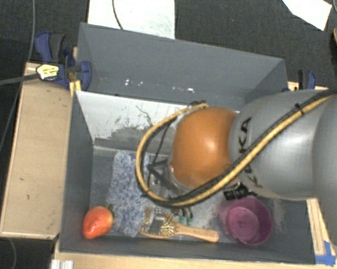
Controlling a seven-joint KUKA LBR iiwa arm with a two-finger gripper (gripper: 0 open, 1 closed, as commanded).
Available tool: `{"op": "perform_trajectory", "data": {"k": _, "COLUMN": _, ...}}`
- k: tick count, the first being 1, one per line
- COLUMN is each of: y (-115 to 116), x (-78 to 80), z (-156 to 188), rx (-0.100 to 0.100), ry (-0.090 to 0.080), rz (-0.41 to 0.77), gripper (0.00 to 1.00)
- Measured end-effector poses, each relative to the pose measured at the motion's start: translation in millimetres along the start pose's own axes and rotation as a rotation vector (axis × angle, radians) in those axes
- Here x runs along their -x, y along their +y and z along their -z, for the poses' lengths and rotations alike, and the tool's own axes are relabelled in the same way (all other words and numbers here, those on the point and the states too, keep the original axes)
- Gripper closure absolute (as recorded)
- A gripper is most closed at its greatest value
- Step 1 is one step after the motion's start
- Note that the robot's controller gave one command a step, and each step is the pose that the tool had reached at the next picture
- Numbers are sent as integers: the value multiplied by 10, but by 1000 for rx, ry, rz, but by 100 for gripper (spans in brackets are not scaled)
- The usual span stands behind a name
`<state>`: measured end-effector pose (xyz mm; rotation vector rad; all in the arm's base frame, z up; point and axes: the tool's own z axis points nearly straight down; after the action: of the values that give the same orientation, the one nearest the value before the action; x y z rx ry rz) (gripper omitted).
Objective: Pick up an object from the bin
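Camera view looks down on a wooden brush [188,231] lying flat on the floor of the grey metal bin [176,71], close to the wall nearest the camera. The gripper [169,205] hangs directly above the brush's bristle end and partly covers it. The brush's pale handle runs out from under the gripper toward the side from which the arm comes in, and its tip stops just short of a purple cup [244,222]. That cup stands beyond the handle on the same side of the gripper, mouth upward, its purple bottom in plain sight; a dark part of the wrist overlaps its rim. On the gripper's other side a blue-and-white speckled cloth [124,187] is spread over the bin floor, running in under the gripper. Past the cloth's near corner an orange-red strawberry-shaped toy [97,222] lies by the near wall, well apart from the gripper. Whether the gripper is spread or closed cannot be told, since the wrist hides most of it from above. Over it sits the round orange cover [201,144] of the wrist, ringed by a looping yellow-and-black cable [149,141]. The thick silver arm [301,147] slants down into the bin across its rim and points the gripper at the floor.
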<state>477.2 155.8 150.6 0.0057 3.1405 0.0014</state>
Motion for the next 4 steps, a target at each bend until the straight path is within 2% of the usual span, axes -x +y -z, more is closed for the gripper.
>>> {"op": "perform_trajectory", "data": {"k": 1, "y": -818, "x": 21, "z": -788, "rx": 1, "ry": -7, "rz": 87, "gripper": 0}}
{"op": "perform_trajectory", "data": {"k": 2, "y": 475, "x": 352, "z": -263, "rx": 3, "ry": -8, "rz": 316, "gripper": 0}}
{"op": "perform_trajectory", "data": {"k": 3, "y": -756, "x": 261, "z": -459, "rx": -1, "ry": -2, "rz": -63, "gripper": 0}}
{"op": "perform_trajectory", "data": {"k": 4, "y": -57, "x": 420, "z": -635, "rx": -1, "ry": -13, "rz": 495, "gripper": 0}}
